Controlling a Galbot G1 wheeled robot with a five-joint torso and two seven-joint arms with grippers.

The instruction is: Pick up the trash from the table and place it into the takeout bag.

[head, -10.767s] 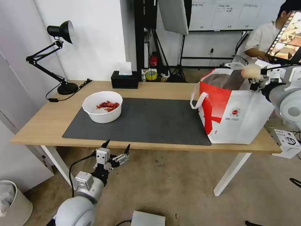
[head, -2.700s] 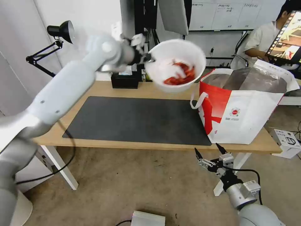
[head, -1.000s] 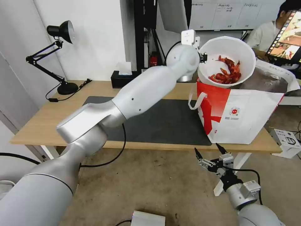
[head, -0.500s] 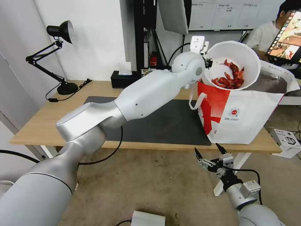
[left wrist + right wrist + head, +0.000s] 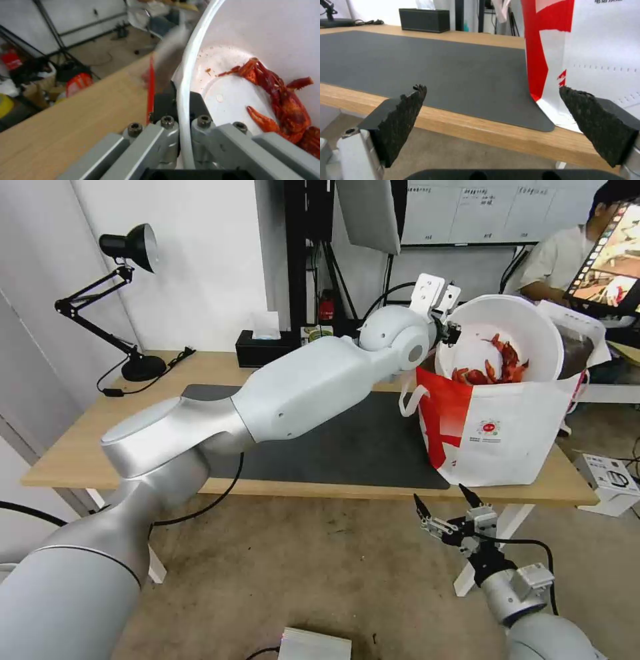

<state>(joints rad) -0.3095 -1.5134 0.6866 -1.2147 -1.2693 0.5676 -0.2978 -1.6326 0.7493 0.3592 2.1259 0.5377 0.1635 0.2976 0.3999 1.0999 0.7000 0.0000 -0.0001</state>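
Observation:
My left arm reaches across the table (image 5: pixel 80 447) and its gripper (image 5: pixel 448 331) is shut on the rim of the white bowl of red shells (image 5: pixel 501 340). The bowl sits tilted in the mouth of the white-and-red takeout bag (image 5: pixel 513 437), partly below its top edge. In the left wrist view the black fingers (image 5: pixel 164 98) pinch the bowl's rim (image 5: pixel 184 82), with red shells (image 5: pixel 285 105) inside. My right gripper (image 5: pixel 445 501) is held open in front of the table's front edge; in its wrist view its gripper (image 5: pixel 493 100) faces the grey mat (image 5: pixel 420 62) and the bag (image 5: pixel 596 50).
A black desk lamp (image 5: pixel 127 293) stands at the table's back left. A black tissue box (image 5: pixel 265 348) sits at the back edge. The grey mat (image 5: pixel 320 447) covers the middle. A person sits behind the bag at the far right.
My left arm has carried the bowl to the right and up, from the mat into the bag's mouth. The bag's top has bent and shifted. The right arm has moved down and its gripper has opened.

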